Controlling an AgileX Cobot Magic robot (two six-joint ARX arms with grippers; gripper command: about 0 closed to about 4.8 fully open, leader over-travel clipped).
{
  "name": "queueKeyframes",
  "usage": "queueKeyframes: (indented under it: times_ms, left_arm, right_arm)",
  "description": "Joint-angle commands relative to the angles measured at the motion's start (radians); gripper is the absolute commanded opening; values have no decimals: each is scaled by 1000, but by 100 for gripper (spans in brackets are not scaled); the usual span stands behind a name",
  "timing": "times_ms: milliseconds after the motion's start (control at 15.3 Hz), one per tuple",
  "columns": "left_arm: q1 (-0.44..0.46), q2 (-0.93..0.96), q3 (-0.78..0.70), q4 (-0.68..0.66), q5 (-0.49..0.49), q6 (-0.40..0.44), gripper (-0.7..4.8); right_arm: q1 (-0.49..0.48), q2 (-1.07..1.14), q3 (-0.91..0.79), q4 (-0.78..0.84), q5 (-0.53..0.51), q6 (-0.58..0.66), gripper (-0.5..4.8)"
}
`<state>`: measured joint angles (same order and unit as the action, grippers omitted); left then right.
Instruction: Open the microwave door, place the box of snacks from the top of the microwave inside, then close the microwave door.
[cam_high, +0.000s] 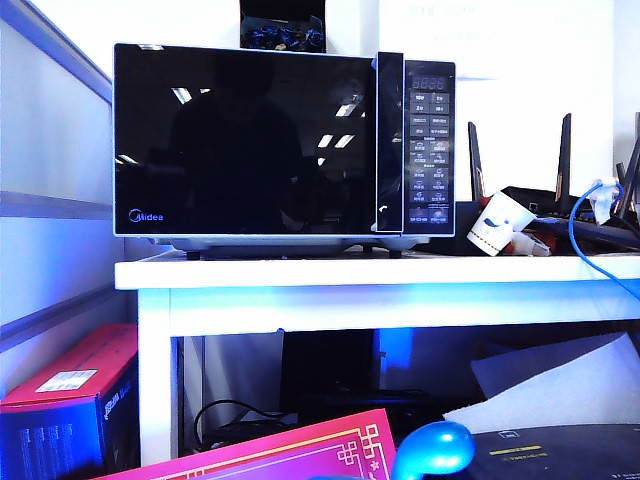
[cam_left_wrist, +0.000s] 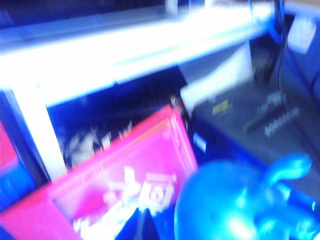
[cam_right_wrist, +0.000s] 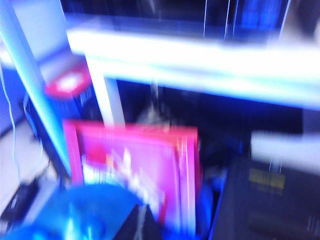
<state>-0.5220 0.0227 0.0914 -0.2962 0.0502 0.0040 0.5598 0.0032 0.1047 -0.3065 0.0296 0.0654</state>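
1. Left gripper (cam_left_wrist: 142, 222): only a dark sliver of it shows at the edge of its very blurry wrist view, but its fingers are fully shut together. Nothing visibly in them.
2. Right gripper (cam_right_wrist: 140, 222): fingers pinched fully together, holding nothing. Its wrist view is smeared too.
3. Both grippers sit low, below the white table (cam_high: 380, 275) the microwave (cam_high: 285, 145) stands on. Neither shows in the exterior view.
4. Microwave door (cam_high: 240, 140) is closed, glossy black, blue "Midea" logo (cam_high: 146, 215) in the lower corner farthest from the button panel (cam_high: 430, 145).
5. On top of the microwave there's a dark box with blue-wrapped stuff (cam_high: 283, 30). The whitish box of snacks isn't visible anywhere.
6. Below the microwave: a pink box (cam_left_wrist: 125, 185) with print too blurred to read, and a shiny blue rounded thing (cam_left_wrist: 235, 205) just beside it.
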Motion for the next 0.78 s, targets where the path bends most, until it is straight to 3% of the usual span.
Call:
queueKeyframes:
  times_ms: [65, 785]
  left_arm:
    - [1, 5, -52, 17, -4, 3, -5]
    - [1, 6, -51, 18, -2, -4, -5]
  right_arm:
    - [1, 0, -43, -57, 2, 56, -1]
    - [1, -1, -42, -56, 1, 62, -1]
